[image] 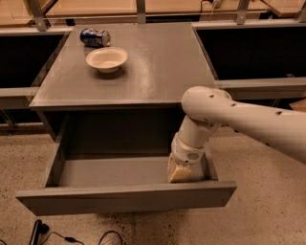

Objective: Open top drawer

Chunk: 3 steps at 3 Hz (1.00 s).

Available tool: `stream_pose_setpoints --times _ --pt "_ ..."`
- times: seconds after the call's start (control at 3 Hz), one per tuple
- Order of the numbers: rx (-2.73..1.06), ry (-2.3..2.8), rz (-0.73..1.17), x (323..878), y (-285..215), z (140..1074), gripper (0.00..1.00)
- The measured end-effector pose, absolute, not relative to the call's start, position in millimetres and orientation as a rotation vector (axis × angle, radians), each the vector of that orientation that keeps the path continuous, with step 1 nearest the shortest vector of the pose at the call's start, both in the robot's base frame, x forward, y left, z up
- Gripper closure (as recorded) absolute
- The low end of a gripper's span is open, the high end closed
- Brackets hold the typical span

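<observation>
Gripper (180, 172) sits inside the open top drawer (126, 198), below the front edge of the table (158, 62), likely to tug the drawer out; how open the gripper is can't be told.

Speckled beige floor (267, 206); black cable (71, 238) below the worktop's (158, 62) front-left corner. Dark bays (248, 52) flank its side edges (pale wood (95, 7) beyond the back edge). Gripper (179, 172) hangs under the front edge.
</observation>
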<state>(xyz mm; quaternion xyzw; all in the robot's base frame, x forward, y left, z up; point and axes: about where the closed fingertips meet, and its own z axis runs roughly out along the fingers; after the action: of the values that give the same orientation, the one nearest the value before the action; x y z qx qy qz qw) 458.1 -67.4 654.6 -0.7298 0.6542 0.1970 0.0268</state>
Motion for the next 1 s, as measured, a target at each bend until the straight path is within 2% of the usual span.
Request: stream_pose_setpoints --times 0.33,0.67,1.0 --pt "-2.263 1.986 0.668 438.7 -60.2 664.1 1.0" --pt "-2.242 1.952 0.623 437.4 -59.1 681.6 1.0" --pt "-2.159 1.858 0.472 457.1 -59.7 721.0 1.0"
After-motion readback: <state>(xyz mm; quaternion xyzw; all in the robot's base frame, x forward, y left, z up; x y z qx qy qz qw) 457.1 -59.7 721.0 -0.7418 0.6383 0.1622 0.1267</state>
